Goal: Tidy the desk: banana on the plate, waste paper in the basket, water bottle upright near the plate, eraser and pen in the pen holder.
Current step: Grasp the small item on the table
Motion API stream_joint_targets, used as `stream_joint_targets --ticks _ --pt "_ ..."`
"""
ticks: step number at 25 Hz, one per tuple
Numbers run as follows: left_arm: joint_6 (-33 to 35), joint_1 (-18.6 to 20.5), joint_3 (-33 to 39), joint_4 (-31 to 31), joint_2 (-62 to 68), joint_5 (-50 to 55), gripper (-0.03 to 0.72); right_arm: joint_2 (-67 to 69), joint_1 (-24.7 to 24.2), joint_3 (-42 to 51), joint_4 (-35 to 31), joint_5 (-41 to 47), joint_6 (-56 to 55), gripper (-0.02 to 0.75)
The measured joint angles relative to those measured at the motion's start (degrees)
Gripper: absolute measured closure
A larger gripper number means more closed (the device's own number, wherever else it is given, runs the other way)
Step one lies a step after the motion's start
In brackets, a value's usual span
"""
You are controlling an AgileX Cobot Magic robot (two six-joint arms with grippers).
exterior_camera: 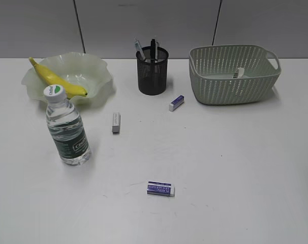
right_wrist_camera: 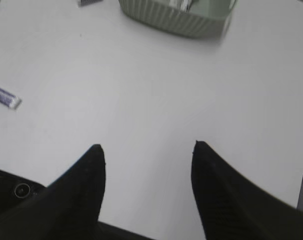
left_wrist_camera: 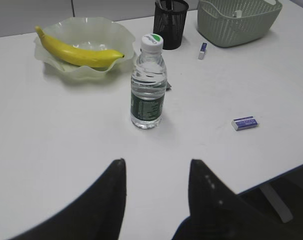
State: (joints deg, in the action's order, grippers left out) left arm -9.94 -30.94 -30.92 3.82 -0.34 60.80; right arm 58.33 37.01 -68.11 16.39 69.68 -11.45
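Note:
A banana lies in a pale green wavy plate at the back left; both also show in the left wrist view, banana and plate. A water bottle stands upright in front of the plate and shows in the left wrist view. A black mesh pen holder holds pens. Three erasers lie on the table: one at the front, one in the middle, one by the holder. My left gripper and right gripper are open, empty, above bare table.
A pale green perforated basket stands at the back right with a small white item inside; it also shows in the right wrist view. The table's front edge shows at the lower right of the left wrist view.

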Motion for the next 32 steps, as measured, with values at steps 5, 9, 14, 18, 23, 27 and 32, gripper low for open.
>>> stream_joint_targets --ticks 5,9,14,18,23,27,32 --pt "0.0 0.0 0.0 -3.2 3.8 -0.3 0.378 -15.5 0.0 17.4 -0.2 0.0 0.0 0.295" --pt "0.7 0.0 -0.3 -4.6 12.5 -1.5 0.378 -26.8 0.0 28.3 -2.0 -0.2 0.0 0.295" --pt "3.1 0.0 -3.3 -5.4 26.4 -14.3 0.378 -40.5 0.0 36.9 -2.6 -5.0 0.0 0.295" --pt "3.3 0.0 -8.4 -6.9 39.8 -23.5 0.378 -48.9 0.0 37.6 -2.8 -10.1 0.0 0.295" --pt "3.5 0.0 -19.5 -9.1 58.5 -26.1 0.378 -52.4 0.0 38.6 -2.8 -10.0 0.2 0.295" --pt "3.6 -1.7 -30.9 -9.8 71.0 -26.3 0.378 -52.4 0.0 38.7 -4.4 -10.0 1.8 0.296" --pt "3.7 -3.6 -45.9 -9.9 85.6 -24.5 0.378 -52.4 0.0 38.8 -5.6 -10.0 3.5 0.296"
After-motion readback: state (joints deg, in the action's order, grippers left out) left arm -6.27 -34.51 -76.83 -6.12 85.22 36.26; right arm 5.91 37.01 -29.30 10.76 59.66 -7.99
